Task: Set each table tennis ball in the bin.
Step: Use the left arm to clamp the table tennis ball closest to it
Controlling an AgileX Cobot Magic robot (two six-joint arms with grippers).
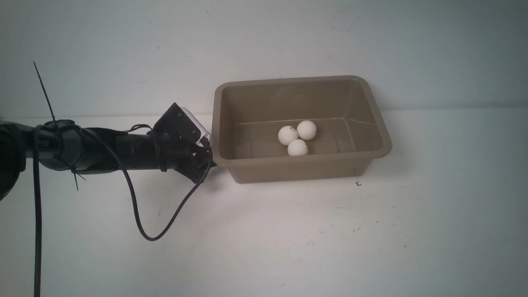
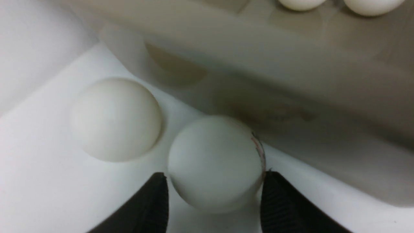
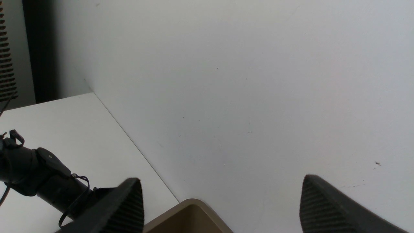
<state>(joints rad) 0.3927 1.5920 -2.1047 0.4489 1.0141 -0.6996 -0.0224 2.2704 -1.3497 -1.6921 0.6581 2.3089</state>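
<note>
Three table tennis balls (image 1: 288,135) (image 1: 307,130) (image 1: 298,147) lie together on the floor of the taupe bin (image 1: 305,159). Outside the bin's left wall (image 2: 291,74), two more white balls rest on the table. My left gripper (image 2: 215,175) is part open around the nearer ball (image 2: 215,163), a black fingertip against each side of it, and the ball sits on the table. The other ball (image 2: 116,119) lies free just beside it. In the front view the left wrist (image 1: 181,140) hides both of these balls. My right gripper (image 3: 221,179) is open and holds nothing, above the bin's corner (image 3: 190,210).
A white wall (image 1: 264,49) rises right behind the bin. A black cable (image 1: 144,231) loops down from the left arm onto the white table (image 1: 288,239). The left arm (image 3: 38,174) shows low in the right wrist view.
</note>
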